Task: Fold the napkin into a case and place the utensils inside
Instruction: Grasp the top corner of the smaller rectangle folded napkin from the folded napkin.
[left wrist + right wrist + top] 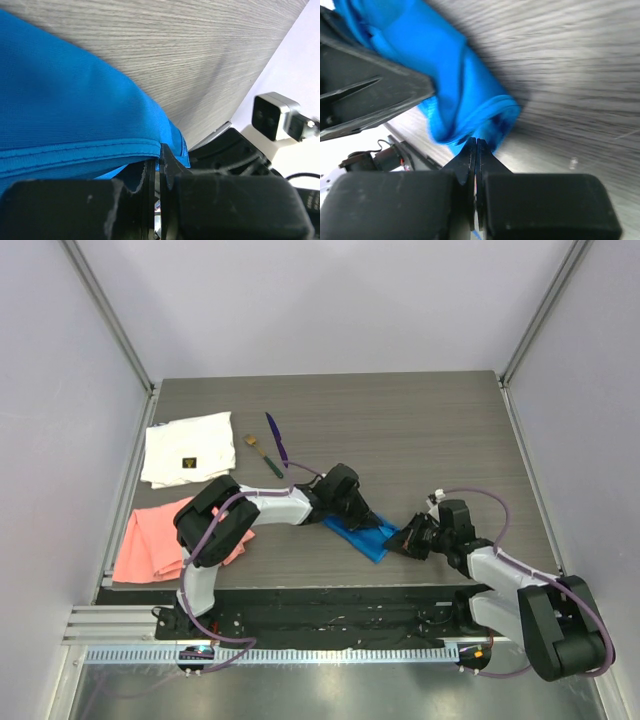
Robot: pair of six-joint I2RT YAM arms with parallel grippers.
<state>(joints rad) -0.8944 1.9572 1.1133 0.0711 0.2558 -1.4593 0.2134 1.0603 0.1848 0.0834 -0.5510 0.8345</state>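
The bright blue soft cloth napkin [362, 538], folded into a narrow strip, lies mid-table. The left gripper [159, 167] pinches its hem near the 3 o'clock end and the right gripper [476, 150] nips its 3 o'clock end, each with its fingers pressed together on cloth. The glossy purple plastic utensil [277, 438] and the green-handled, tan-tipped utensil [263, 455] lie at 10 o'clock from the napkin, well apart from it
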